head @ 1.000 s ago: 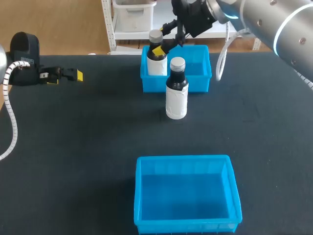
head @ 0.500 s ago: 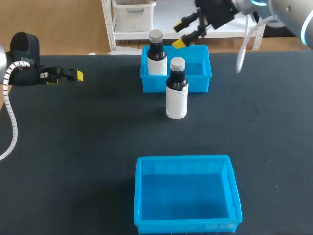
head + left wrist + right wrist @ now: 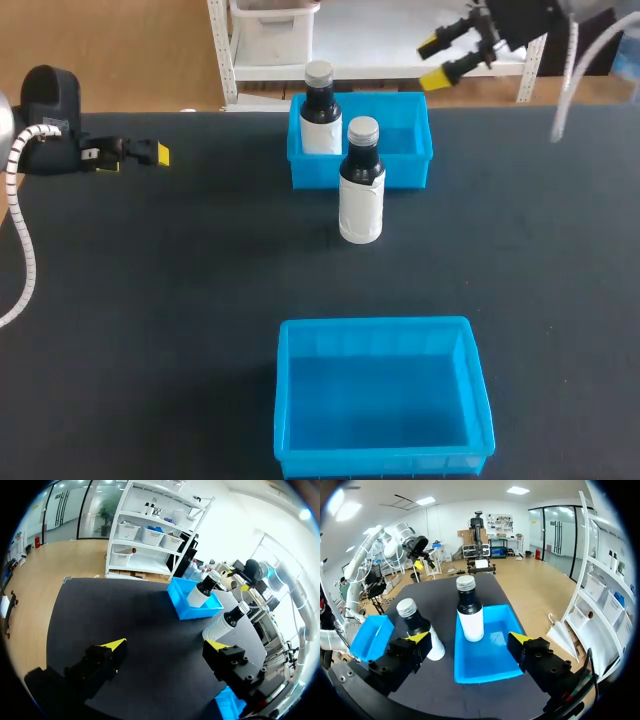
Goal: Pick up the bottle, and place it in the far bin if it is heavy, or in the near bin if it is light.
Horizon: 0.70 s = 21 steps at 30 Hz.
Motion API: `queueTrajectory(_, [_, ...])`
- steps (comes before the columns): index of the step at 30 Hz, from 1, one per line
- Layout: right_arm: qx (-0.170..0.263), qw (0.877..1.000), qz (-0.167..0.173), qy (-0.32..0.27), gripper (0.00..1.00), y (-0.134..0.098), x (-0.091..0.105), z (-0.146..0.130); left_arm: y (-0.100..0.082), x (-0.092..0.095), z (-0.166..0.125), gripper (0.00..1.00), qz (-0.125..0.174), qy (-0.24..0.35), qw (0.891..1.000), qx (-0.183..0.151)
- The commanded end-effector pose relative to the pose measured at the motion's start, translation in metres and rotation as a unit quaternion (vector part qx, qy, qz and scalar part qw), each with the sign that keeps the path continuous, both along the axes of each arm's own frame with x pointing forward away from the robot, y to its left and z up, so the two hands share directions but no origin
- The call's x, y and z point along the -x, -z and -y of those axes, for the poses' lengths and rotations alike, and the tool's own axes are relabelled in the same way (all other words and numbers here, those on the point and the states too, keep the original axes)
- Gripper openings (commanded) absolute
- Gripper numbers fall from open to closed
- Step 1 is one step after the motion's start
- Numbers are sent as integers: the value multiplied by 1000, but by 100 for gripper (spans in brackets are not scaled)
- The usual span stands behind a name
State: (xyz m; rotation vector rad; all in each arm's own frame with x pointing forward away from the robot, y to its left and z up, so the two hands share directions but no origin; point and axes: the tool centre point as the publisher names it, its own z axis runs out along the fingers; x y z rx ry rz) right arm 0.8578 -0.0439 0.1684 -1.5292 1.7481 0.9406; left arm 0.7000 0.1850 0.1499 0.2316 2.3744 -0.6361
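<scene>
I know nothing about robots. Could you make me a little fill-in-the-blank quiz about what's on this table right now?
The far bin holds exactly ____ bottle. The other bottle stands upright on the ____, just in front of that bin. The near bin is ____. The right gripper, beyond the far bin, has its fingers ____.
Missing words: one; table; empty; open.

Left arm (image 3: 48, 110): black housing, white ribbed hose (image 3: 22, 240); left gripper (image 3: 165, 645): black fingers (image 3: 100, 665), yellow tips. Right arm (image 3: 287, 580): silver-white links, blue ring, white cable (image 3: 566, 70); right gripper (image 3: 468, 637): black fingers (image 3: 540, 660), yellow tips
</scene>
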Motion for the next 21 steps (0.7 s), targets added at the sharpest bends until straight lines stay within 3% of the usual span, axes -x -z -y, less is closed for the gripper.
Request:
queueTrajectory(1, [-1,997,47,61,100,-12,50,19,0,0,0,100,0,0,1000,0])
queueTrajectory(12, [30,993,78,78,100,-9,100,39,0,0,0,100,0,0,1000,0])
queueTrajectory(21, [15,991,68,111,100,2,111,27,0,0,0,100,0,0,1000,0])
